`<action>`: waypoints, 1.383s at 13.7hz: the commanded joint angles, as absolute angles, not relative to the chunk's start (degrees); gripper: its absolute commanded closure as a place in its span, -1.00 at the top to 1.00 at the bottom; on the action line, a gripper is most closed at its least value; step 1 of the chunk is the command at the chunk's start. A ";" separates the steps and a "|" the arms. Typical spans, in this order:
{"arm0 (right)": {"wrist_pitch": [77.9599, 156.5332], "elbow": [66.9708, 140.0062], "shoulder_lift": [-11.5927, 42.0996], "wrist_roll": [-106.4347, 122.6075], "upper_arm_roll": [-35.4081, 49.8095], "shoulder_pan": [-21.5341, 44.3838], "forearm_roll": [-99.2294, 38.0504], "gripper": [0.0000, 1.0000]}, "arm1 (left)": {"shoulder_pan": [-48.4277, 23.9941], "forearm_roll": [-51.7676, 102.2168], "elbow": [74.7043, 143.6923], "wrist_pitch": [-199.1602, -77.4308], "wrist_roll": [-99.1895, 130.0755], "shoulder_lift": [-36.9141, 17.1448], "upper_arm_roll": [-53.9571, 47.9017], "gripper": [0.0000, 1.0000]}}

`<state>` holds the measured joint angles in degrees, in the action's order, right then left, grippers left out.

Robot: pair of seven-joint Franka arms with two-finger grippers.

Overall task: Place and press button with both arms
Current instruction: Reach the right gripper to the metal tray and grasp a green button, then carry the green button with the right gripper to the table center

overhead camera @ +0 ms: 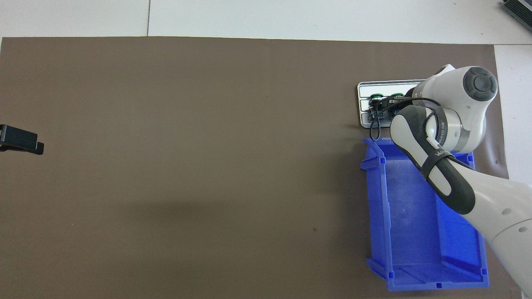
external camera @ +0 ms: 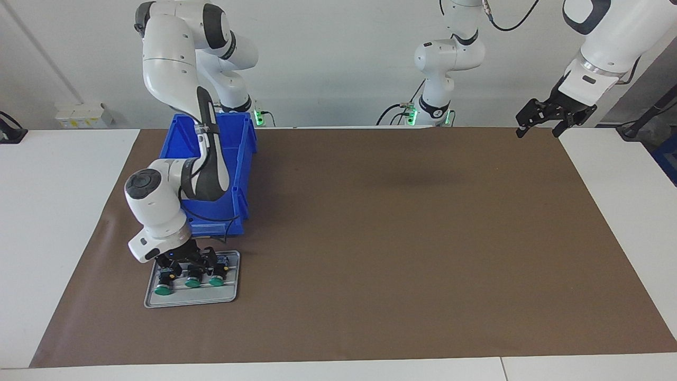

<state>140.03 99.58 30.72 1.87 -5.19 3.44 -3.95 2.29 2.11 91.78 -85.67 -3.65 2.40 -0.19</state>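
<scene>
A brown mat (external camera: 370, 238) covers the table. A blue bin (external camera: 240, 159) sits at the right arm's end, and just beside it, farther from the robots, lies a grey tray (external camera: 231, 293) holding three green-capped buttons (external camera: 193, 282) in a row. The right gripper (external camera: 182, 263) is down on the tray among the buttons; whether its fingers grip one I cannot tell. The left gripper (external camera: 539, 126) hangs with fingers spread over the mat's edge at the left arm's end, waiting.
</scene>
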 commanded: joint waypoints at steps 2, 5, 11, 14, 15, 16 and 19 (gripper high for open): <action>141.24 100.64 30.59 3.87 -4.92 3.16 -5.10 -1.00 | 2.72 1.14 93.60 -86.57 -3.96 3.96 -0.53 1.00; 139.67 99.15 29.97 3.34 -5.01 2.99 -5.10 -1.00 | 2.72 1.14 93.60 -86.57 -3.96 3.96 -0.53 1.00; 122.46 86.68 25.93 -3.58 -5.54 5.26 1.56 -1.00 | 2.72 1.14 93.60 -86.57 -3.96 3.96 -0.53 1.00; 111.91 78.51 26.10 -20.14 -5.54 10.79 4.48 -1.00 | 2.72 1.14 93.60 -86.57 -3.96 3.96 -0.53 1.00; 111.28 77.96 26.02 -26.13 -5.62 12.81 4.83 -1.00 | 2.72 1.14 93.60 -86.57 -3.96 3.96 -0.53 1.00; 110.75 77.87 26.02 -31.41 -5.71 14.83 5.44 -1.00 | 2.72 1.14 93.60 -86.57 -3.96 3.96 -0.53 1.00; 111.88 77.78 26.02 -57.56 -4.92 20.20 4.57 -1.00 | 2.72 1.14 93.60 -86.57 -3.96 3.96 -0.53 1.00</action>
